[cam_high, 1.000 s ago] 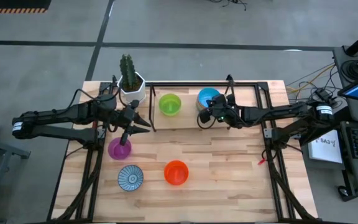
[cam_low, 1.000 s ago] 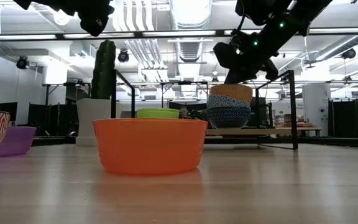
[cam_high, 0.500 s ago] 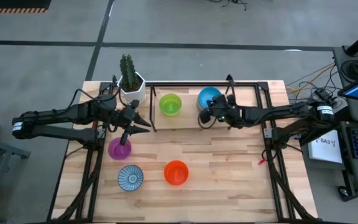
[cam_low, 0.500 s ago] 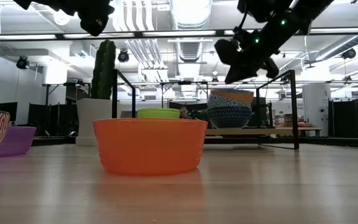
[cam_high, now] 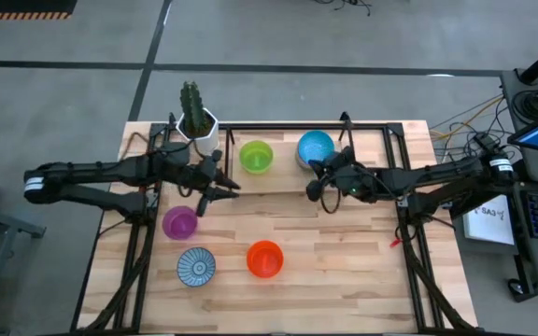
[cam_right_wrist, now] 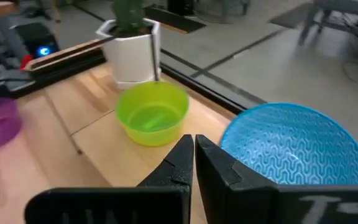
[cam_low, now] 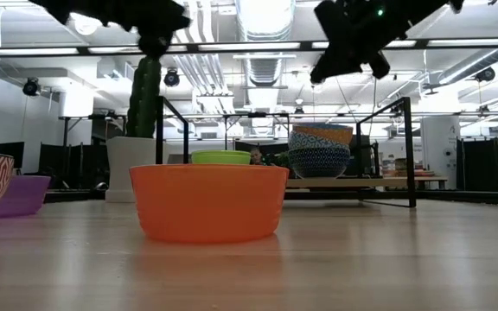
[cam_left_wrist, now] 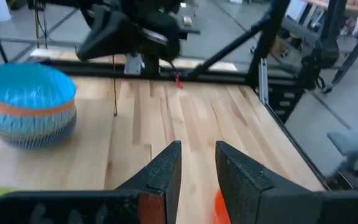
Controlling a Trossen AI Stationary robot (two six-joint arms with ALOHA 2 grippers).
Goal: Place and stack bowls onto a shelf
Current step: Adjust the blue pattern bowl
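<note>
Presently, two spots on the shelf (cam_high: 278, 177) are seen to be filled: a green bowl (cam_high: 256, 156) toward its left end and a blue-topped stack (cam_high: 315, 147) toward its right. From the low view the stack is judged to be three bowls deep. Three bowls are left on the surface (cam_high: 344, 252): purple (cam_high: 179, 222) at the left, a white one with blue radial pattern (cam_high: 195, 266) nearer, and orange-red (cam_high: 264, 259) near the middle.

The right gripper (cam_high: 318, 183) is held just near of the stack, its fingers (cam_right_wrist: 185, 163) closed together and grasping nothing. The left gripper (cam_high: 215, 187) is raised beyond and to the right of the purple bowl, fingers (cam_left_wrist: 166, 169) slightly parted and empty.

The step in hand is judged to be a fresh pick. The next move calls for a descent onto a rim, the green bowl being closest to the left gripper.

A white cactus pot (cam_high: 197, 129) is noted at the far-left corner. Beyond the surface, a workshop room with ceiling lights and black frames is visible.
</note>
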